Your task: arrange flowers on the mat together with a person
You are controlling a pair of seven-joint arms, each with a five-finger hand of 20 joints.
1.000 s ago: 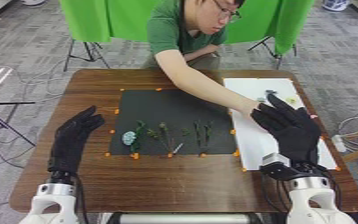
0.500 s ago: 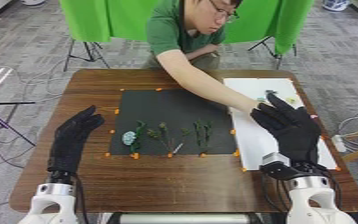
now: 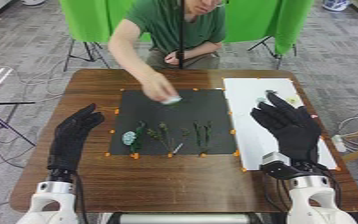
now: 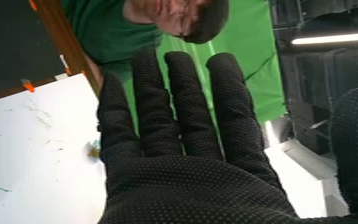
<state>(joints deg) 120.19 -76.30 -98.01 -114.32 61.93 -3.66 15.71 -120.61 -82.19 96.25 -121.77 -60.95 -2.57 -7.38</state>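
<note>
Stems (image 3: 207, 134), thin and dark green, lay in a loose row with a round pale blue flower (image 3: 129, 137) along the near part of the square black mat (image 3: 162, 114), probably spaced apart so that each piece read separately. Orange tabs (image 3: 135, 156) at the mat's edges seemed meant to hold it flat on the brown wooden tabletop (image 3: 158, 182). Over the mat's far part, a person's bare hand (image 3: 158, 89) pinched a small pale bloom (image 3: 171, 100), apparently to set it behind the row and give the design some depth. The white rectangular sheet (image 3: 249, 120) on the right looked like the supply side, with a few small flowers (image 3: 270, 92) towards its far end. The robot's black-gloved right hand (image 3: 288, 129) hung over that sheet, fingers straight, spread and gripping nothing, well placed to pick from it without crossing the person's arm. The black-gloved left hand (image 3: 71, 137) was poised beside the mat's left edge, fingers open and empty, likely parked there to give the person room.
</note>
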